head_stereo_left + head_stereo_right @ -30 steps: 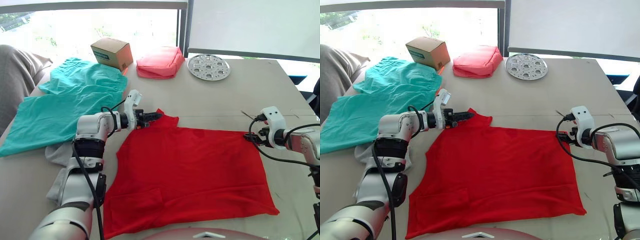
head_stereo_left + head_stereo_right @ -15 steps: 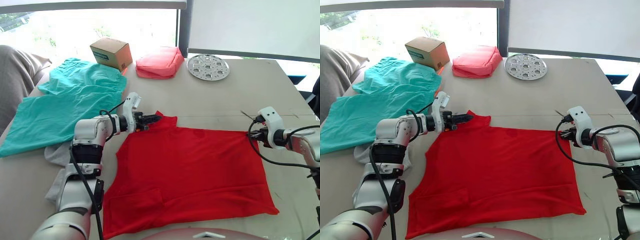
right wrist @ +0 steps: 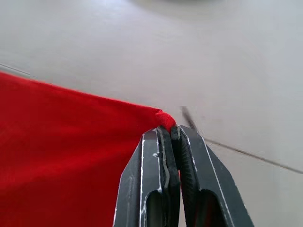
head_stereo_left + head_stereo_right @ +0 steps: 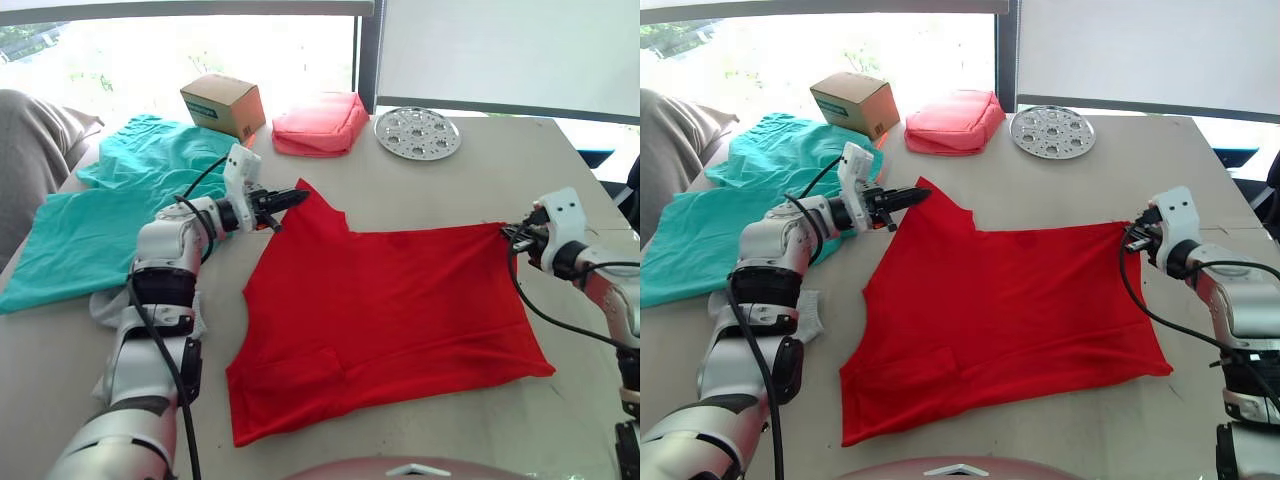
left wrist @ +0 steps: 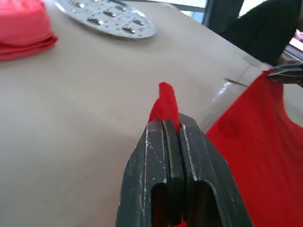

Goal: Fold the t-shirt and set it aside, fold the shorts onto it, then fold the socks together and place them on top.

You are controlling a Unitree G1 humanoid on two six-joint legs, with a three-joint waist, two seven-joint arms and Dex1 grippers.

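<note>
Left gripper [image 4: 285,196] and right gripper [image 4: 512,233] both clenched on t-shirt [image 4: 385,320] far corners; I'd carry both together toward near hem, level, cloth taut.

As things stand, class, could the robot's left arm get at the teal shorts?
Probably not yet: the shorts lie beside the left gripper with nothing between, but it is shut on the t-shirt corner and must release first.

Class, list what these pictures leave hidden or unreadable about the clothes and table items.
- The socks: mostly hidden behind the left arm in the head views.
- The shorts: cut off by the left edge.
- The cardboard box: label print too small to read.
- The t-shirt: underside hidden against the table.
</note>
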